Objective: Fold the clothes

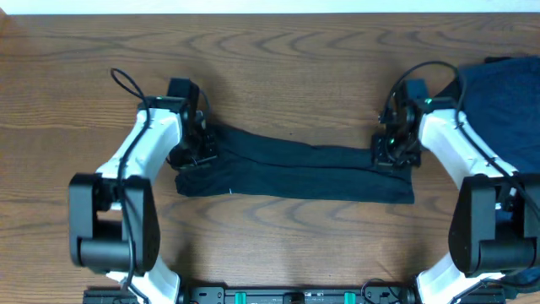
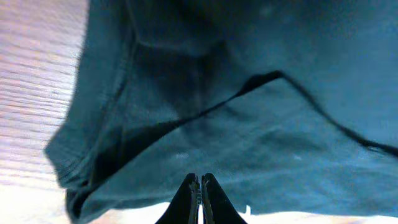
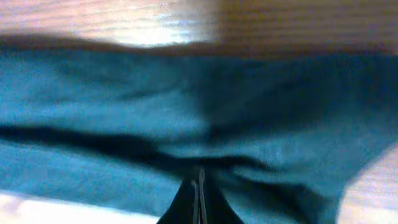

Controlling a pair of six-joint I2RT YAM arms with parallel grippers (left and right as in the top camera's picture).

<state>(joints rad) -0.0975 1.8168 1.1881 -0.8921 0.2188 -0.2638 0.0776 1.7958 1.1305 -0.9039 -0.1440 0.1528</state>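
Item: T-shirt (image 1: 295, 173) — folded into a long strip, lying mid-table (image 1: 278, 76). Left gripper (image 1: 201, 154) and right gripper (image 1: 390, 154) are each clamped shut on one end; I judge this readies the next fold. Spare garment (image 1: 506, 93) — far right edge.

The counter (image 1: 287, 67) is brown wood, its grain running from nine to three o'clock, and it shows pale with glare in both wrist views. A pale strip (image 1: 270, 6) borders it at twelve o'clock, across the whole overhead view.
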